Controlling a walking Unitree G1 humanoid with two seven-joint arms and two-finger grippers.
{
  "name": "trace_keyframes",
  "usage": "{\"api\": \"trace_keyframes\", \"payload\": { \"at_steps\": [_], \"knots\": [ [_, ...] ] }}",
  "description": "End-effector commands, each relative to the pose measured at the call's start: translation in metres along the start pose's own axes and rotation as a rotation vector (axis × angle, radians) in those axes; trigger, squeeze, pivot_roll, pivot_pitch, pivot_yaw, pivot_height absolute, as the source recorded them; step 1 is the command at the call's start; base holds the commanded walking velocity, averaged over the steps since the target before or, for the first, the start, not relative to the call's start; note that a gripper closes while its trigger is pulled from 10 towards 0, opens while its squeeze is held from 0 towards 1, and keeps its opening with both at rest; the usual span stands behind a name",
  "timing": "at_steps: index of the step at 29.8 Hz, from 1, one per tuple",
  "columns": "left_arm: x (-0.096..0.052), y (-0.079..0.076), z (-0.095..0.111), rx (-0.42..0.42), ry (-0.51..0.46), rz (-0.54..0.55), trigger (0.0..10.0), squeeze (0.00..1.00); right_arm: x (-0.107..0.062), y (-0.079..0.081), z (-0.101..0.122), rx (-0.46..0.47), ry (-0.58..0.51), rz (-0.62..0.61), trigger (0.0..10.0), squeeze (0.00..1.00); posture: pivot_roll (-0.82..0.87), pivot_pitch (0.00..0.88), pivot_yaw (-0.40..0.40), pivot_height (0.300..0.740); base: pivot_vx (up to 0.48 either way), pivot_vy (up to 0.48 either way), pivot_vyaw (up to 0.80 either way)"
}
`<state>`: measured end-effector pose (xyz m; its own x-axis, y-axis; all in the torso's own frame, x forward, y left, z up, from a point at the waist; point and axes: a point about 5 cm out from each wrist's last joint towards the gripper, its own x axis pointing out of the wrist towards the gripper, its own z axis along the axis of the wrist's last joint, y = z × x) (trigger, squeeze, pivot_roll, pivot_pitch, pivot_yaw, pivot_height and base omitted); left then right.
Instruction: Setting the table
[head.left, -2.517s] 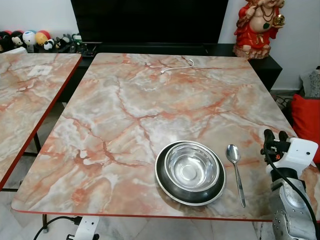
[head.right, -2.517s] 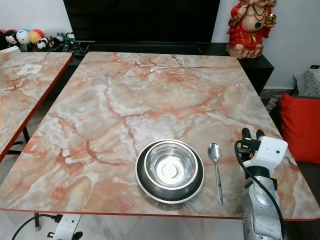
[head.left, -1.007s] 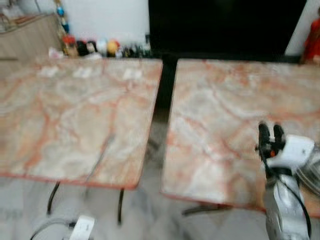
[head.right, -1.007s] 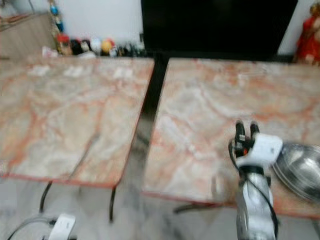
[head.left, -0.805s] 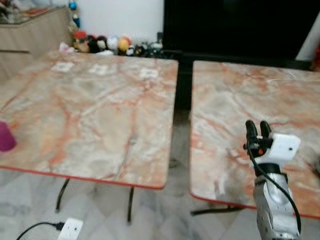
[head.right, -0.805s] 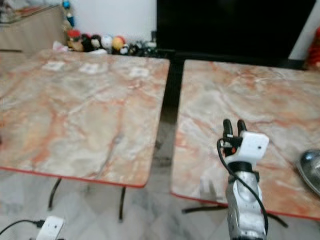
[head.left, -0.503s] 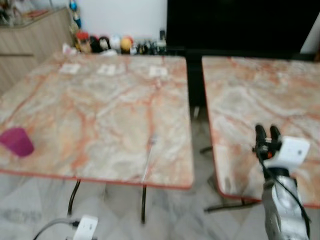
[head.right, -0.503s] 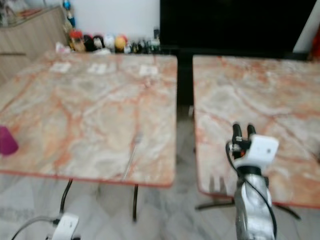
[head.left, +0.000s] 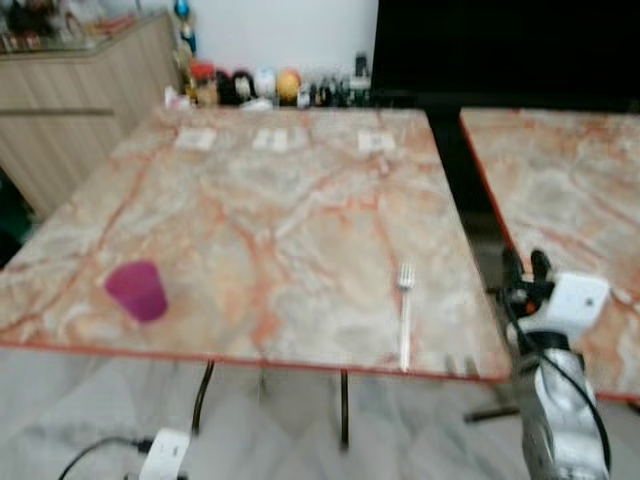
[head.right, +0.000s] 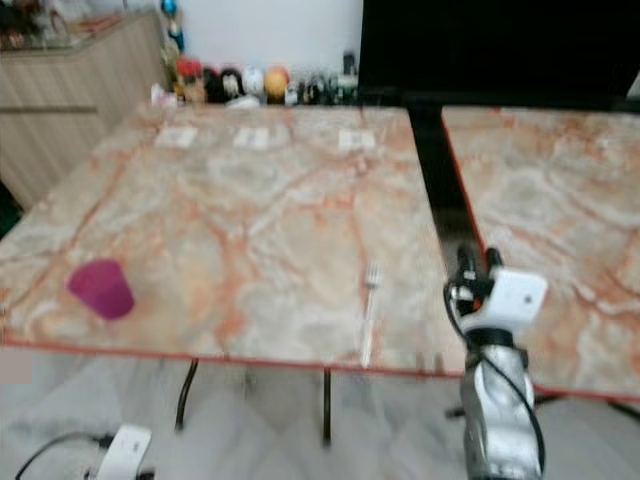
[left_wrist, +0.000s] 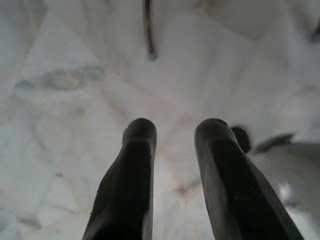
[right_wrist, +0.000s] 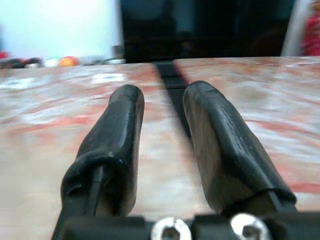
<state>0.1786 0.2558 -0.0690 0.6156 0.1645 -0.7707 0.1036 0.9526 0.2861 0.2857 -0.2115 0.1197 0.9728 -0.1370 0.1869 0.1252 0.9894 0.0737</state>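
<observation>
On the near marble-patterned table (head.left: 250, 220), from the head views, lie a silver metal fork (head.left: 404, 310) near the front edge and a magenta plastic cup (head.left: 137, 291) well apart; neither is fetched yet. Right wrist view: the right gripper (right_wrist: 162, 145) hovers parted, empty. Left wrist view: the left gripper (left_wrist: 172, 175) hangs parted over pale floor tiles (left_wrist: 65, 80).

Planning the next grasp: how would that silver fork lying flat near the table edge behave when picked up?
The thin silver metal fork lies flat on the smooth marble-patterned table, but it will probably lift when pinched. It looks stiff and light. Its handle ends near the table's front edge, so a push could knock it off.
</observation>
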Motion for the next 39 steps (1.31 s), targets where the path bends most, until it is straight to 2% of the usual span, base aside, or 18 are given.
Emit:
{"api": "trace_keyframes", "payload": {
  "at_steps": [1, 10, 13, 14, 21, 23, 24, 25, 27, 30, 39],
  "knots": [
    [-0.001, 0.000, -0.005, -0.002, 0.017, -0.004, 10.0, 0.00, 0.001, -0.001, 0.003, -0.011, -0.006, 0.003, 10.0, 0.00, 0.07, 0.001, -0.013, 0.740, 0.000, 0.000, 0.00],
    [-0.001, -0.001, -0.004, -0.006, 0.008, -0.008, 10.0, 0.00, 0.001, -0.004, -0.004, -0.008, 0.037, -0.019, 10.0, 0.00, 0.07, 0.010, -0.017, 0.740, 0.000, 0.000, 0.00],
    [-0.001, -0.002, -0.004, -0.006, 0.009, -0.012, 10.0, 0.00, 0.001, -0.005, -0.013, -0.034, 0.101, -0.021, 10.0, 0.00, 0.07, 0.011, -0.016, 0.740, 0.000, 0.000, 0.00],
    [-0.001, -0.003, -0.004, -0.007, 0.009, -0.014, 10.0, 0.00, 0.002, -0.004, -0.016, -0.034, 0.115, -0.013, 10.0, 1.00, 0.07, 0.011, -0.016, 0.740, 0.000, 0.000, 0.00],
    [-0.001, -0.004, -0.006, -0.008, 0.011, -0.020, 10.0, 0.00, 0.009, 0.008, -0.033, -0.049, 0.243, 0.037, 10.0, 1.00, 0.07, 0.013, -0.015, 0.740, 0.000, 0.000, 0.00],
    [-0.001, -0.005, -0.006, -0.008, 0.011, -0.021, 10.0, 0.00, 0.011, 0.009, -0.034, -0.050, 0.249, 0.034, 10.0, 1.00, 0.07, 0.015, -0.015, 0.740, 0.000, 0.000, 0.00],
    [-0.002, -0.005, -0.007, -0.009, 0.010, -0.023, 10.0, 0.00, 0.016, 0.012, -0.033, -0.025, 0.246, 0.039, 10.0, 0.59, 0.08, 0.014, -0.013, 0.740, 0.000, 0.000, 0.00],
    [-0.002, -0.005, -0.007, -0.006, 0.012, -0.025, 10.0, 0.00, 0.020, 0.017, -0.036, -0.012, 0.273, 0.047, 10.0, 0.00, 0.07, 0.015, -0.007, 0.740, 0.000, 0.000, 0.00],
    [-0.002, -0.005, -0.007, -0.005, 0.013, -0.026, 10.0, 0.00, 0.022, 0.019, -0.038, -0.014, 0.296, 0.050, 10.0, 0.00, 0.07, 0.015, -0.007, 0.740, 0.000, 0.000, 0.00],
    [-0.001, -0.005, -0.006, 0.000, 0.012, -0.031, 10.0, 0.00, 0.031, 0.028, -0.052, -0.006, 0.385, 0.051, 10.0, 0.00, 0.07, 0.012, -0.005, 0.740, 0.000, 0.000, 0.00],
    [-0.001, -0.004, -0.003, -0.004, 0.003, -0.030, 10.0, 0.00, 0.036, 0.028, -0.066, 0.069, 0.493, 0.004, 10.0, 0.00, 0.07, 0.012, 0.001, 0.740, 0.000, 0.000, 0.00]
  ]
}}
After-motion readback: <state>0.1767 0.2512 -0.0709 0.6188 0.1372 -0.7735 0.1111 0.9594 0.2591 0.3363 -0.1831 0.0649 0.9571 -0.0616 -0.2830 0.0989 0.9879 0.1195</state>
